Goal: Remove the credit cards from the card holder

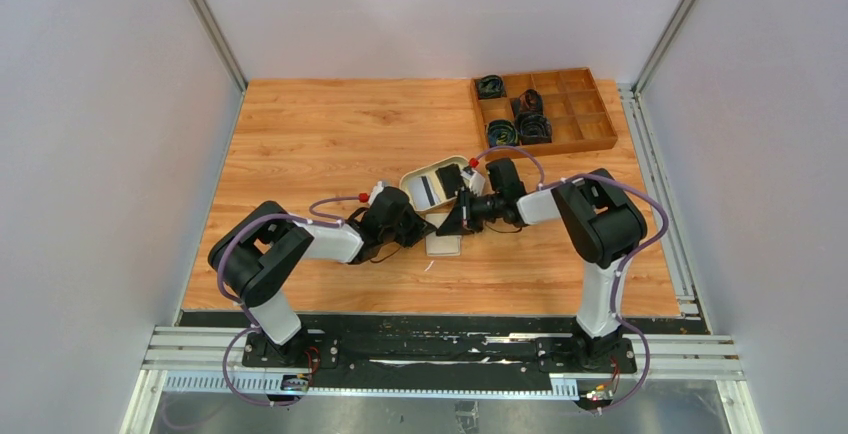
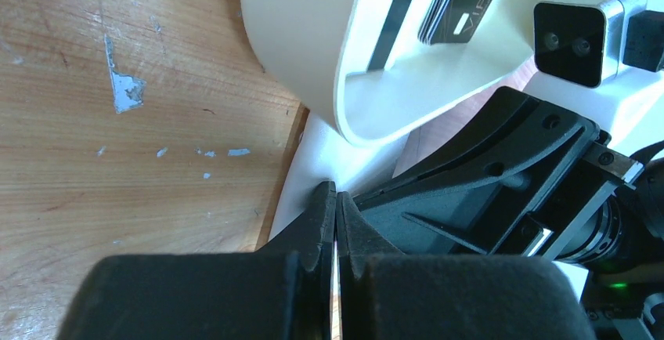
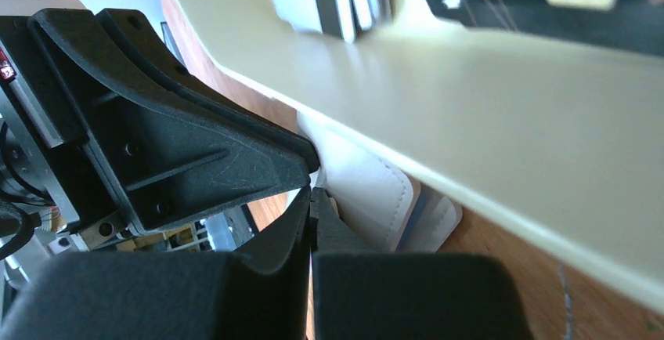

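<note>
The card holder (image 1: 446, 247) is a cream wallet lying flat on the table just in front of an oval beige tray (image 1: 413, 182). Credit cards (image 1: 430, 190) lie in that tray, one light with a dark stripe and a black one beside it. My left gripper (image 1: 427, 237) and right gripper (image 1: 448, 225) meet tip to tip over the holder. In the left wrist view the shut fingertips (image 2: 335, 196) touch the white holder (image 2: 309, 164); cards (image 2: 458, 3) show in the tray above. The right gripper (image 3: 312, 197) is shut too, right at the holder (image 3: 376, 195).
A brown wooden compartment box (image 1: 543, 111) with coiled black cables stands at the back right. The tray's wall (image 3: 485, 97) rises right behind the holder. Each wrist view is crowded by the other arm's black gripper body (image 2: 501, 191) (image 3: 172, 136).
</note>
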